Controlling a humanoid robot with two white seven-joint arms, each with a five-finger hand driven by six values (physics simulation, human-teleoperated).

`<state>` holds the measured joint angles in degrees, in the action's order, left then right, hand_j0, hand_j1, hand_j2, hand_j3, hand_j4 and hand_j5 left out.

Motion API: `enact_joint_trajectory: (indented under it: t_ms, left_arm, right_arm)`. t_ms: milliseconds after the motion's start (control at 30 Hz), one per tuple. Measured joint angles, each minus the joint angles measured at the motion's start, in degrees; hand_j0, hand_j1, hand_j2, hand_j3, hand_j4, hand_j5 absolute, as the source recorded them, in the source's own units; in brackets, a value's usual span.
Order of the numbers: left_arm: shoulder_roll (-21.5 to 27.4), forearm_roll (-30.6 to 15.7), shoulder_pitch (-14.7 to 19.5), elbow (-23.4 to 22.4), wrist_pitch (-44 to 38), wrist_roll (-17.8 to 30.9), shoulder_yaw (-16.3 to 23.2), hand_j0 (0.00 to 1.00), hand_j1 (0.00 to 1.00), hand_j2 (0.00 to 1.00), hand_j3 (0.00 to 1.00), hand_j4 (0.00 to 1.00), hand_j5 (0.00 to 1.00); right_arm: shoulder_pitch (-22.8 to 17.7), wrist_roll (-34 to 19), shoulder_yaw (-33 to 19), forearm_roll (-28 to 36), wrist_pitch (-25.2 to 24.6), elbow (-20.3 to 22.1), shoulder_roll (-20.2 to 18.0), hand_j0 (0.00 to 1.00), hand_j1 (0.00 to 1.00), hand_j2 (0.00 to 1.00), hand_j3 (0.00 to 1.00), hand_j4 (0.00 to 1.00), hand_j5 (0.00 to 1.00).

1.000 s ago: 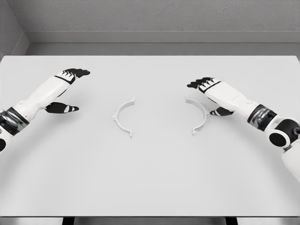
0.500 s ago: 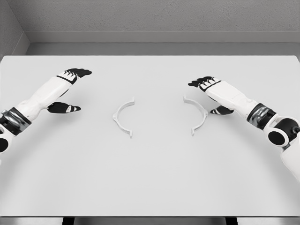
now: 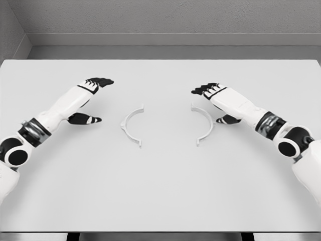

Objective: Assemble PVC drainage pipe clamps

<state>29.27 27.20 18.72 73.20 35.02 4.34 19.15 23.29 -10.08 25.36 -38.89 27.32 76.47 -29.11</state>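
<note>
Two clamp halves lie on tabletop (image 3: 160, 191), apart, open sides facing. Right robot hand (image 3: 216, 100) spread, touching right clamp half (image 3: 204, 123) from outside. Left robot hand (image 3: 90, 100) spread, empty, well left of left clamp half (image 3: 131, 124).

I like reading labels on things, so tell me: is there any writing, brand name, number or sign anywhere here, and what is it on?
None can be read. The left clamp half, the right clamp half, the table, the left hand and the right hand all show plain surfaces with no text, numbers or logos.
</note>
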Motion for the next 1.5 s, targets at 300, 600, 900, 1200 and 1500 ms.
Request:
enact_joint_trajectory:
  t_ms: [300, 600, 900, 1200, 1500]
  left_arm:
    - [-1.9, 0.6, 0.5, -1.0, 0.0, 0.0, 2.1, 1.00, 1.00, 1.00, 1.00, 1.00, 1.00]
    - [-3.4, 0.6, 1.8, -3.6, 0.0, 0.0, 2.5, 1.00, 1.00, 1.00, 1.00, 1.00, 1.00]
    - [-5.3, 1.3, 2.7, -5.7, 0.0, 0.0, 2.7, 1.00, 1.00, 1.00, 1.00, 1.00, 1.00]
    - [-6.1, 2.1, 3.0, -6.8, 0.0, 0.0, 3.0, 1.00, 1.00, 1.00, 1.00, 1.00, 1.00]
    - [-7.1, 2.3, 3.3, -6.9, 0.0, 0.0, 3.0, 1.00, 1.00, 1.00, 1.00, 1.00, 1.00]
  right_arm:
    - [-0.3, -2.7, 2.2, 0.2, -2.0, 4.5, 0.1, 1.00, 1.00, 1.00, 1.00, 1.00, 1.00]
    - [-0.1, -3.6, 3.7, 0.3, -4.5, 7.4, 1.2, 1.00, 1.00, 1.00, 1.00, 1.00, 1.00]
    - [0.9, -3.6, 4.1, 0.3, -5.1, 7.5, 2.6, 1.00, 1.00, 1.00, 1.00, 1.00, 1.00]
    - [0.0, -3.5, 3.0, 0.4, -5.1, 7.4, 1.6, 1.00, 1.00, 1.00, 1.00, 1.00, 1.00]
    - [-4.8, -3.5, 1.5, 0.7, -5.1, 12.1, -1.1, 1.00, 1.00, 1.00, 1.00, 1.00, 1.00]
